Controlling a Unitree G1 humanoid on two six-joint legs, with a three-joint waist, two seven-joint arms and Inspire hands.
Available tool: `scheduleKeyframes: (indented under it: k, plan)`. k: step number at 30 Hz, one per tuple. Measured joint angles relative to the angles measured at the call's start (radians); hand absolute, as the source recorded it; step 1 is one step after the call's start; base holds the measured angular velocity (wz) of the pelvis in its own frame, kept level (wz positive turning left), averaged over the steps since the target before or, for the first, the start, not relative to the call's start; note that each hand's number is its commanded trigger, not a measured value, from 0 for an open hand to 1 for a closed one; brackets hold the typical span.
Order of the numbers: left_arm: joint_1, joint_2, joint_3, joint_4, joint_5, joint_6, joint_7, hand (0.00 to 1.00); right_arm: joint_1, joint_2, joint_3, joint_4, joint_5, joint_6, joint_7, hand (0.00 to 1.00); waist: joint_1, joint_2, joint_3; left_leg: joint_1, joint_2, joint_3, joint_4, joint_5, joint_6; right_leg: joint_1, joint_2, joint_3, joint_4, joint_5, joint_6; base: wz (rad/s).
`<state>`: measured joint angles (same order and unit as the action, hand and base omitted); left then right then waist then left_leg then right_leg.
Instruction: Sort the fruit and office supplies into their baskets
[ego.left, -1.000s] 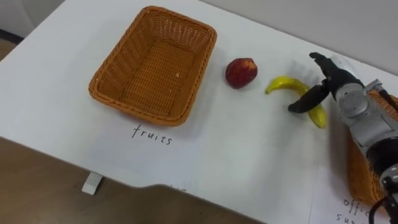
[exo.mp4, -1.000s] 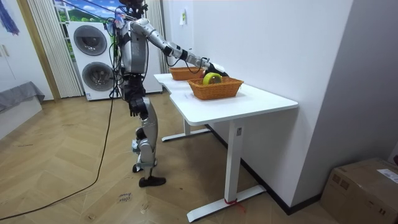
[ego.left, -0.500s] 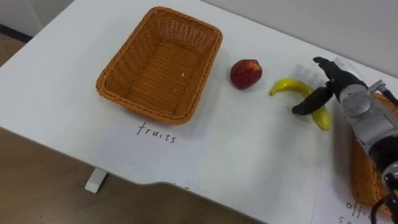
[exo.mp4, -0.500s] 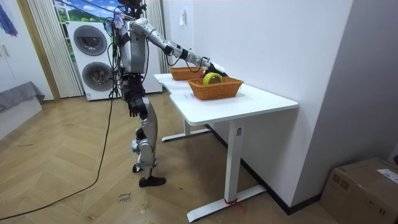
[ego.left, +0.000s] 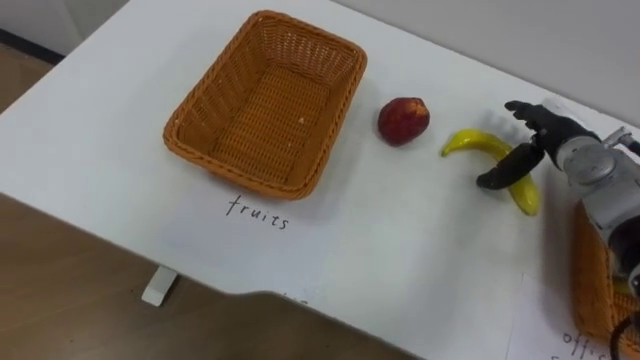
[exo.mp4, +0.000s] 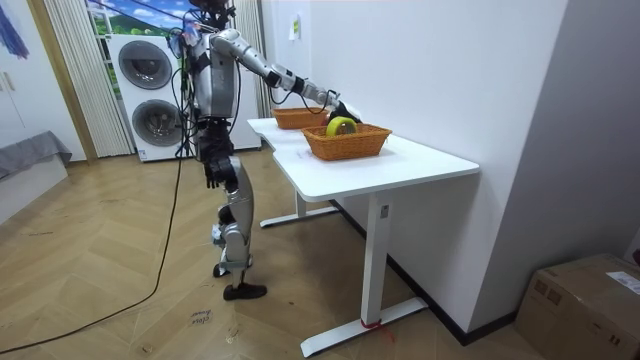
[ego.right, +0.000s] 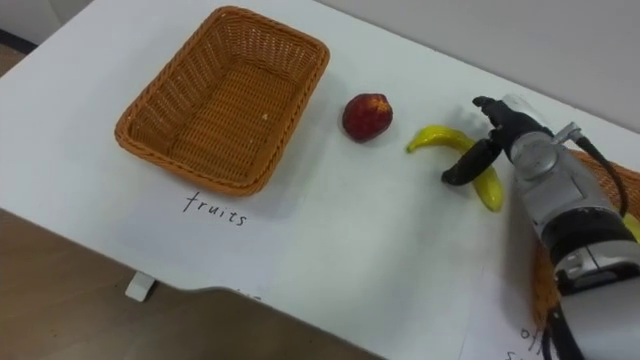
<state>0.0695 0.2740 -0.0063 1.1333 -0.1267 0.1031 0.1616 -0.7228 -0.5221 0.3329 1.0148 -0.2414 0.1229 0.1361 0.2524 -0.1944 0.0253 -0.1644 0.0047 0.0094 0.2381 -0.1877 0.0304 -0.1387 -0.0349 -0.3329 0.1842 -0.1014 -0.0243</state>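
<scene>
At the left of the white counter (ego.left: 380, 250) sits an oblong wicker basket (ego.left: 205, 95) with nothing in it, and a handwritten label (ego.left: 258, 213) lies on the counter just in front of its near rim. To the right of the basket, apart from it, a red round fruit (ego.left: 403, 120) rests on the bare counter. Further right lies a banana (ego.left: 468, 143), curved, its left tip pointing toward the red fruit and its other end angling toward the counter's near edge. The right robot hand (ego.left: 545, 135) reaches in from the right and is open over the middle of the banana: the dark thumb crosses the banana on the near side and the fingers are spread on the far side, not closed around it. I cannot tell whether the robot hand touches the fruit. At the far right edge a second wicker basket (ego.left: 590, 290) shows partly behind the forearm. In the room view, stacked washing machines (exo.mp4: 150, 65) stand at the left; the robot stands upright on the wooden floor at the counter's long front side with its right hand stretched out between the two baskets, the nearer one holding a yellow-green round thing (exo.mp4: 341, 126). A cardboard box (exo.mp4: 585, 300) sits on the floor at the far right.
</scene>
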Motion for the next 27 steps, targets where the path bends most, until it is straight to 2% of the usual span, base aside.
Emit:
scheduleKeyframes:
  k: [11, 16, 25, 27]
  plan:
    - [-0.008, 0.012, 0.000, 0.025, 0.000, 0.000, -0.027, 0.00, 0.007, 0.000, 0.042, 0.000, -0.002, 0.002, 0.104, 0.00, 0.004, -0.002, 0.0018, 0.000, 0.002, -0.004, 0.002, 0.006, -0.003, 0.002, -0.002, -0.024, 0.000, 0.006, -0.010, 0.00]
    - [-0.012, 0.012, 0.000, 0.024, 0.001, 0.000, -0.026, 0.00, 0.007, 0.000, 0.076, 0.006, -0.006, 0.003, 0.108, 0.00, 0.013, -0.002, 0.0019, -0.003, 0.003, -0.010, 0.002, 0.008, -0.007, 0.000, -0.001, -0.031, 0.000, 0.009, -0.015, 0.01]
    - [-0.032, 0.015, 0.000, 0.024, 0.002, 0.000, -0.026, 0.00, 0.007, -0.006, 0.077, 0.007, -0.050, 0.009, 0.128, 0.00, 0.031, -0.003, 0.0021, -0.014, 0.004, -0.017, 0.006, 0.014, -0.013, -0.004, 0.000, -0.051, 0.000, 0.014, -0.021, 0.02]
    - [-0.037, 0.017, 0.000, 0.024, 0.002, 0.000, -0.025, 0.00, 0.007, -0.006, 0.077, 0.001, -0.080, 0.009, 0.130, 0.32, 0.034, -0.004, 0.0027, -0.018, 0.004, -0.018, 0.008, 0.015, -0.015, -0.008, 0.000, -0.055, 0.001, 0.015, -0.024, 0.00]
